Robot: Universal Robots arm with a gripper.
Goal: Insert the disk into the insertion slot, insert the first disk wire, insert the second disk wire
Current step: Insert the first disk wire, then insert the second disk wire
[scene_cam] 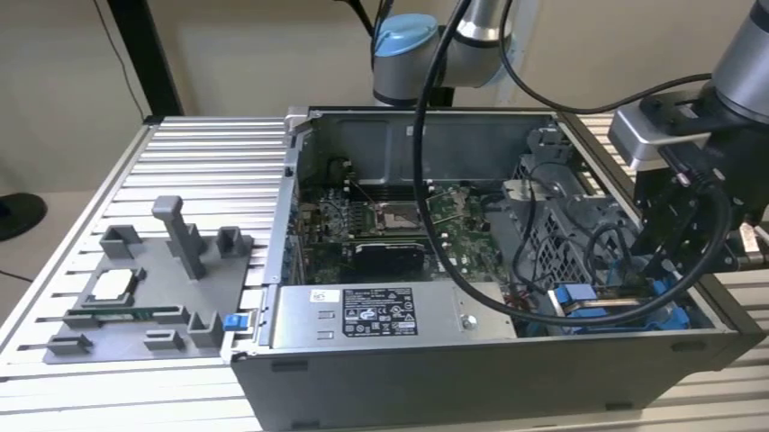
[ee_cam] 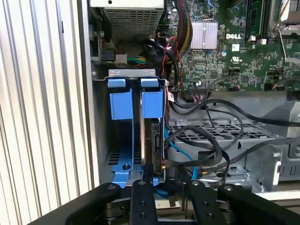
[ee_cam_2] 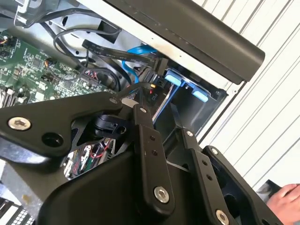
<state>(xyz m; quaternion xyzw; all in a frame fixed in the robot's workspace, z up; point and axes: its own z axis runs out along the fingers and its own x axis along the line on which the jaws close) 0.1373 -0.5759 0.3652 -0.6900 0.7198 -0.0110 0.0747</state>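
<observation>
The disk (ee_cam: 156,140), judged rigid, moderately heavy and shock-sensitive and best gripped by its blue carrier frame (ee_cam: 152,101), stands on edge in the insertion slot (ee_cam: 123,165) at the case's (scene_cam: 481,378) near corner on the exterior view's right, with the gripper (ee_cam: 168,187) just beside it, open and not holding it.

Black cables (ee_cam: 213,143) crowd just beside the disk (ee_cam: 155,140); the insertion slot (ee_cam: 117,105) lies open on its other side

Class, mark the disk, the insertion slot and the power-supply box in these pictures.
disk (ee_cam: 152,101): first wrist view, its blue carrier tab.
insertion slot (ee_cam: 123,72): first wrist view, its grey metal rim.
power-supply box (scene_cam: 301,324): exterior view, bare silver face beside the label.
</observation>
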